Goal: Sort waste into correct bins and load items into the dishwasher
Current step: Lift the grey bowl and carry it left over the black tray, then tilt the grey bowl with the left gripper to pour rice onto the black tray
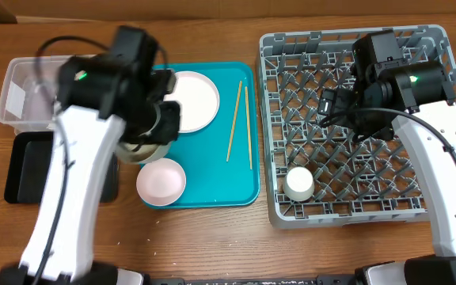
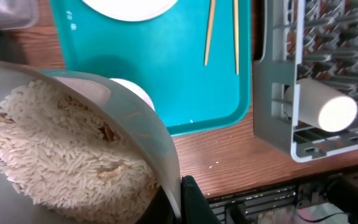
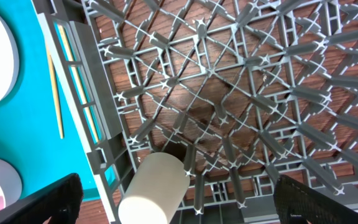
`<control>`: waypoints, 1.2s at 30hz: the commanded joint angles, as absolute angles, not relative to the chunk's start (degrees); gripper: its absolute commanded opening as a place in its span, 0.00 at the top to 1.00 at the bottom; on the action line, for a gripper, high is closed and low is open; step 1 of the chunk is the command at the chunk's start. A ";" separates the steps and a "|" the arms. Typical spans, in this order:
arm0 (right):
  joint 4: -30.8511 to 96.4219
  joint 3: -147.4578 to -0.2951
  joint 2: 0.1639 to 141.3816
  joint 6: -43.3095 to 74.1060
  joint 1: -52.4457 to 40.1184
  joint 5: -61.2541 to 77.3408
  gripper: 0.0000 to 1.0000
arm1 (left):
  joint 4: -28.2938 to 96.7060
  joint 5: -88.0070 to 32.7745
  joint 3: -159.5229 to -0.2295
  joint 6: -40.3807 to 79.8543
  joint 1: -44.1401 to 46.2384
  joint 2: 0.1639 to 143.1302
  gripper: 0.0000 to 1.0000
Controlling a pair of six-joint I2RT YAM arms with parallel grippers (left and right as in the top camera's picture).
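My left gripper (image 2: 180, 200) is shut on the rim of a pale bowl (image 2: 135, 124) full of white rice (image 2: 61, 149), held over the left side of the teal tray (image 1: 244, 186). In the overhead view the bowl (image 1: 142, 150) is mostly hidden under the left arm. A white plate (image 1: 194, 100), a pink bowl (image 1: 161, 180) and two chopsticks (image 1: 240, 119) lie on the tray. My right gripper (image 3: 185, 205) is wide open and empty above the grey dish rack (image 1: 430, 119). A small white cup (image 1: 298, 184) stands upside down in the rack's front left corner. Napkin and sauce packet are out of view.
A clear tub (image 1: 22, 95) stands at the far left with a black tray (image 1: 26, 170) in front of it. A few rice grains lie on the wood (image 2: 213, 165) in front of the teal tray. The table's front edge is close below.
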State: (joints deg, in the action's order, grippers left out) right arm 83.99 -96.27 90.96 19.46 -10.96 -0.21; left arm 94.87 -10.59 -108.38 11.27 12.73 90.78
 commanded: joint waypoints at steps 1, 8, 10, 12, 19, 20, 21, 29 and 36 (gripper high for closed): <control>83.70 -97.58 90.35 19.22 -10.90 -0.12 0.01 | 94.98 -11.46 -107.48 11.73 9.91 86.48 0.96; 83.83 -97.58 90.35 19.00 -10.90 -0.12 0.01 | 94.63 -15.31 -101.91 6.04 1.48 82.89 0.96; 83.92 -97.58 90.35 19.00 -10.90 -0.12 0.01 | 93.69 -16.45 -99.66 4.47 -1.04 82.70 0.96; 83.92 -97.58 90.35 19.00 -10.90 -0.12 0.01 | 92.33 -19.35 -96.82 2.11 -3.92 82.70 0.96; 83.92 -97.58 90.35 19.00 -10.90 -0.12 0.01 | 87.00 -30.52 -84.82 -6.07 -15.00 82.70 0.96; 83.92 -97.58 90.35 19.00 -10.90 -0.12 0.01 | 85.17 -34.61 -81.78 -8.88 -18.31 82.70 0.96; 83.94 -97.58 90.35 19.00 -10.90 -0.12 0.01 | 83.90 -36.71 -80.01 -10.20 -20.25 82.70 0.95; 84.36 -97.58 90.35 19.00 -10.90 -0.12 0.01 | 72.95 -51.86 -66.04 -15.05 -36.99 83.83 0.96; 84.31 -97.58 90.35 19.00 -10.90 -0.12 0.01 | 66.70 -64.97 -60.80 -17.17 -48.34 91.02 0.96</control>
